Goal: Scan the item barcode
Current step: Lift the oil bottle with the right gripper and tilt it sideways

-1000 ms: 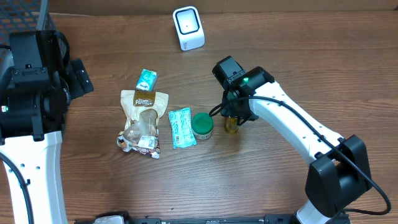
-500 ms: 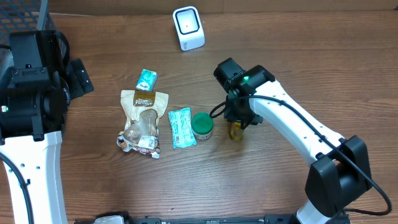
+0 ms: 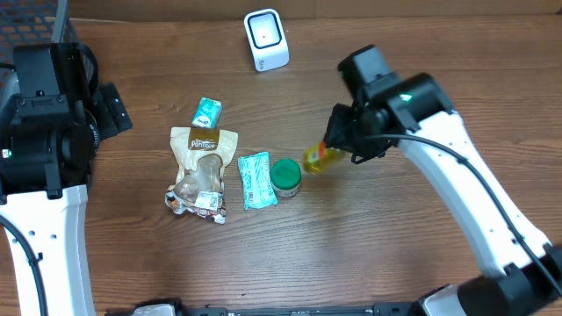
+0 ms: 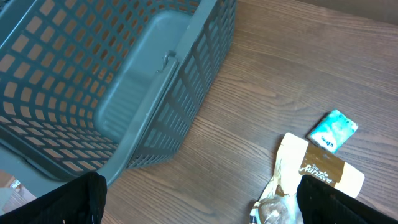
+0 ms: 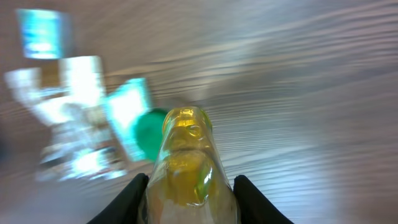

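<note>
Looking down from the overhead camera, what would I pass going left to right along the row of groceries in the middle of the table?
Brown snack pouch → light teal flat packet → green-lidded tub → yellow bottle. The small teal packet sits directly behind the pouch, so it is left out.

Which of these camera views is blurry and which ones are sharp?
Right wrist view: motion-blurred, the teal packet smeared, only the held yellow bottle fairly sharp. Overhead view: sharp and evenly lit, the scanner crisp. Left wrist view: sharp, the mesh of the grey basket clear.
</note>
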